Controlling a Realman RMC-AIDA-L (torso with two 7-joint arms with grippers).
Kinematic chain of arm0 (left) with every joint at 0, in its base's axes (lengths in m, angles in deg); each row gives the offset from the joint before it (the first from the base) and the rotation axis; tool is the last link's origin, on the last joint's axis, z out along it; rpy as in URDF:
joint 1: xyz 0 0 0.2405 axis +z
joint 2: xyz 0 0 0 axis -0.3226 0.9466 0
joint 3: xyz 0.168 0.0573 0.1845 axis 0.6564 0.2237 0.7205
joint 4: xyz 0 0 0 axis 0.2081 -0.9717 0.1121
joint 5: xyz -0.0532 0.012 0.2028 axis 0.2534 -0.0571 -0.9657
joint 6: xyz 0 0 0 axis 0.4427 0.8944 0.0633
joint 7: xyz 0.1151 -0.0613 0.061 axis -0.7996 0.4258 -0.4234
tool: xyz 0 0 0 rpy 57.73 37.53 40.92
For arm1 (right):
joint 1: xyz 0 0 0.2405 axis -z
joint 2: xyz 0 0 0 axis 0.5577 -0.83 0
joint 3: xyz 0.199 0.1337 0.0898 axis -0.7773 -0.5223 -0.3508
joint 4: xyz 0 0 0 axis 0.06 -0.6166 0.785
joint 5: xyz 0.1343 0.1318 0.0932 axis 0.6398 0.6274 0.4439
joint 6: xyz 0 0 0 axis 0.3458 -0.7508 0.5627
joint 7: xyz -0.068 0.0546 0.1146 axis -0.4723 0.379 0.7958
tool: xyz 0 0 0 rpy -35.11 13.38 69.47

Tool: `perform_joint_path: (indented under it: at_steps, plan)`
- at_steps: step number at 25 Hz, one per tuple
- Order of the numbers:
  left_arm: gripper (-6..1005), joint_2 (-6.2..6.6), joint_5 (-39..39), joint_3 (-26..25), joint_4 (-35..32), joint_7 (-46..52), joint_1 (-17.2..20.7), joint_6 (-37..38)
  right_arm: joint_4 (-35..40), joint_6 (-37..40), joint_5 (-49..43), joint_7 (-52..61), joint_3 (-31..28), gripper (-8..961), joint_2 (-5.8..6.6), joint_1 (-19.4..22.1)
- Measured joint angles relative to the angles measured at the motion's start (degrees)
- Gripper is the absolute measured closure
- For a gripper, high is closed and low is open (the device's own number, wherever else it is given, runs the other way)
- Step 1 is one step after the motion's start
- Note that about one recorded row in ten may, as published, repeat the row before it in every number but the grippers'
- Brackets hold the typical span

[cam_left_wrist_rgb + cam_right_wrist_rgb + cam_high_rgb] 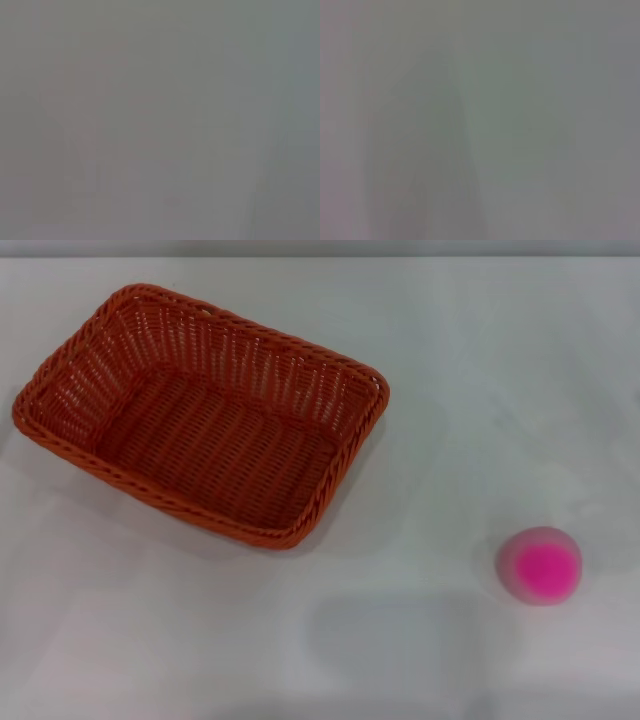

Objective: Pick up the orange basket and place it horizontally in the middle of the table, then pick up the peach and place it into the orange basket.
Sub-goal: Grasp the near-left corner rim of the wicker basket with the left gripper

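No writing, brand or label can be read on anything here. Neither the left gripper nor the right gripper shows in the head view, and both wrist views give only a featureless grey blur, so how far either is open cannot be told, but neither holds or touches anything. With no gripper visible, places cannot be given relative to one, so they are given by the head view.

The orange basket point(205, 415) sits upright on the table point(480, 360), on the robot's left and toward the far side, its long axis slanted rather than square to the table edge (the near right corner points toward the middle). Its woven floor is bare. The peach point(541, 565) rests on the table on the robot's right, nearer the front edge, well apart from the basket, magenta patch facing up.
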Motion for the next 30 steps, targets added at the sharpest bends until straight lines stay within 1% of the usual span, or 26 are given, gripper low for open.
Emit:
perform_joint_path:
  at_steps: [2, 4, 6, 11, 13, 15, 16, 17, 19, 20, 21, 23, 26, 27, 29, 30]
  plan:
    - [228, -0.06, -1.5, 0.1, 2.2, 3.9, 0.2, 0.2, 0.0, 0.4, 0.0, -0.1, 0.1, 97, -0.03, -0.2]
    - [228, -0.02, -4.8, 0.1, 6.7, 10.5, 0.3, 1.1, 0.0, 0.9, 0.0, -0.1, 0.2, 97, -0.02, -0.5]
    - [229, -0.03, -9.7, 0.1, 13.0, 17.7, 0.3, 2.9, 0.0, 1.0, -0.1, -0.1, 0.3, 97, 0.08, -1.0]
    - [228, 0.09, -23.9, 0.1, 29.3, 41.9, -0.9, 6.5, 0.4, 1.1, -0.1, -0.6, 0.4, 97, 0.06, -2.1]
    - [227, 0.43, -29.0, 0.1, 34.8, 50.2, -1.9, 7.0, 0.6, 1.1, -0.1, -0.8, 0.4, 97, 0.04, -2.4]
    - [227, 1.41, -35.3, 0.1, 40.1, 59.8, -3.3, 6.7, 0.6, 1.2, -0.1, -0.9, 0.4, 97, 0.11, -2.6]
    - [227, 2.16, -39.0, 0.2, 42.0, 64.5, -4.4, 6.2, 0.6, 1.3, -0.1, -1.0, 0.3, 98, 0.16, -2.7]
    - [227, 2.87, -41.9, 0.2, 43.0, 68.2, -5.4, 5.6, 0.6, 1.4, -0.1, -1.1, 0.3, 98, 0.21, -2.8]
    - [228, 5.49, -51.2, 0.3, 44.2, 78.4, -9.4, 2.8, 0.6, 1.4, 0.0, -1.4, 0.1, 98, 0.29, -2.8]
    - [228, 6.53, -55.1, 0.3, 43.9, 81.4, -11.2, 1.0, 0.6, 1.4, 0.0, -1.5, 0.0, 98, 0.31, -2.8]
    - [228, 7.74, -59.9, 0.3, 43.3, 84.6, -13.8, -1.1, 0.6, 1.4, 0.1, -1.6, 0.0, 98, 0.32, -2.9]
    - [228, 8.99, -67.9, 0.3, 41.6, 87.6, -18.1, -4.6, 0.6, 1.6, 0.1, -2.0, 0.0, 98, 0.36, -3.1]
    - [229, 10.13, -78.5, 0.4, 38.1, 89.8, -23.7, -8.2, 0.6, 2.3, 0.2, -2.3, 0.0, 98, 0.26, -3.8]
    - [229, 10.31, -81.3, 0.5, 37.1, 90.1, -25.3, -8.8, 0.6, 2.4, 0.2, -2.4, 0.0, 98, 0.15, -4.1]
    - [229, 10.33, -85.3, 1.2, 35.9, 90.1, -27.5, -9.4, 0.6, 2.5, 0.2, -2.4, 0.0, 98, 0.07, -4.4]
    - [229, 10.12, -86.8, 2.0, 35.5, 90.1, -28.0, -9.3, 0.6, 2.5, 0.2, -2.4, 0.0, 98, 0.04, -4.4]
